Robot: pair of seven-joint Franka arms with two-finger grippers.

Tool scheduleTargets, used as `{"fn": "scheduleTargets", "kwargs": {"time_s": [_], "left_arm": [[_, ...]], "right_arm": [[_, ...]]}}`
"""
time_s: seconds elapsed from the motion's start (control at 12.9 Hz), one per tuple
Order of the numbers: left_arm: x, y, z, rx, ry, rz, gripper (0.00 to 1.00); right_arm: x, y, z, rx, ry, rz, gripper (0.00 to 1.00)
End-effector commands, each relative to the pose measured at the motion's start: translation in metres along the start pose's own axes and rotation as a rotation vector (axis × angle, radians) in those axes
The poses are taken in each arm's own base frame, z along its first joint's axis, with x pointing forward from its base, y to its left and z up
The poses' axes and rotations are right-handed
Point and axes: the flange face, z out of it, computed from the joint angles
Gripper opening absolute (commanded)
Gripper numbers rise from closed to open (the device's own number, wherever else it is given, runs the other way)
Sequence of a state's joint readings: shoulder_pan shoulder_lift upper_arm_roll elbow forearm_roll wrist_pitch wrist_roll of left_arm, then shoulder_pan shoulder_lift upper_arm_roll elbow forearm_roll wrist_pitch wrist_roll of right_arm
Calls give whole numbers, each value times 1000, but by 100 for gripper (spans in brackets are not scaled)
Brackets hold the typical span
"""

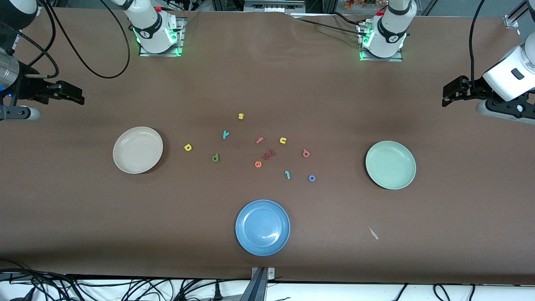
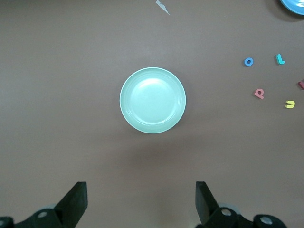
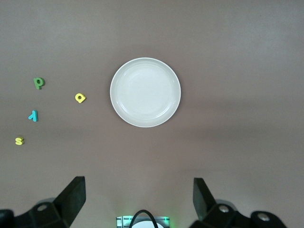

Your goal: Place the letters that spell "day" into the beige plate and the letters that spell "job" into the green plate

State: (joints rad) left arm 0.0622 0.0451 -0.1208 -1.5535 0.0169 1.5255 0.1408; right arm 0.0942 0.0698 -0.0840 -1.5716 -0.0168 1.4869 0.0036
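Observation:
The beige plate [image 1: 138, 149] [image 3: 145, 92] lies empty toward the right arm's end, the green plate [image 1: 390, 164] [image 2: 152, 100] empty toward the left arm's end. Between them lie the yellow a [image 1: 187, 147] [image 3: 80, 98], green d [image 1: 215, 157] [image 3: 39, 82] and teal y [image 1: 225, 134] [image 3: 33, 115], and closer to the green plate the teal j [image 1: 287, 174] [image 2: 280, 59], blue o [image 1: 312, 178] [image 2: 248, 61] and pinkish-red b [image 1: 306, 153] [image 2: 259, 93]. My left gripper [image 1: 450, 95] [image 2: 141, 199] hangs open high by the green plate. My right gripper [image 1: 72, 94] [image 3: 139, 197] hangs open high by the beige plate.
A blue plate [image 1: 262, 227] sits nearest the front camera. Spare letters lie among the others: yellow s [image 1: 240, 116], pink f [image 1: 259, 140], yellow u [image 1: 283, 140], orange e [image 1: 258, 164], a dark red piece [image 1: 269, 154]. A white scrap [image 1: 373, 233] lies near the green plate.

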Motion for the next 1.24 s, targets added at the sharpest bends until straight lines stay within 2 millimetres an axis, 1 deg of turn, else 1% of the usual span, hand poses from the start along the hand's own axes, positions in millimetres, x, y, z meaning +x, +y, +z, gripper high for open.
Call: {"fn": "scheduleTargets", "kwargs": {"time_s": [0.0, 0.85, 1.0, 1.16], "left_arm": [[-2, 1, -6, -11, 1, 7, 100], [-1, 3, -5, -9, -1, 13, 100], [0, 11, -5, -9, -1, 26, 100], [3, 15, 0, -11, -11, 37, 100]], "right_arm": [[-4, 9, -2, -9, 1, 3, 100], [-2, 9, 3, -9, -5, 4, 100], [-2, 9, 5, -9, -10, 4, 100], [-3, 9, 4, -8, -7, 6, 100]]}}
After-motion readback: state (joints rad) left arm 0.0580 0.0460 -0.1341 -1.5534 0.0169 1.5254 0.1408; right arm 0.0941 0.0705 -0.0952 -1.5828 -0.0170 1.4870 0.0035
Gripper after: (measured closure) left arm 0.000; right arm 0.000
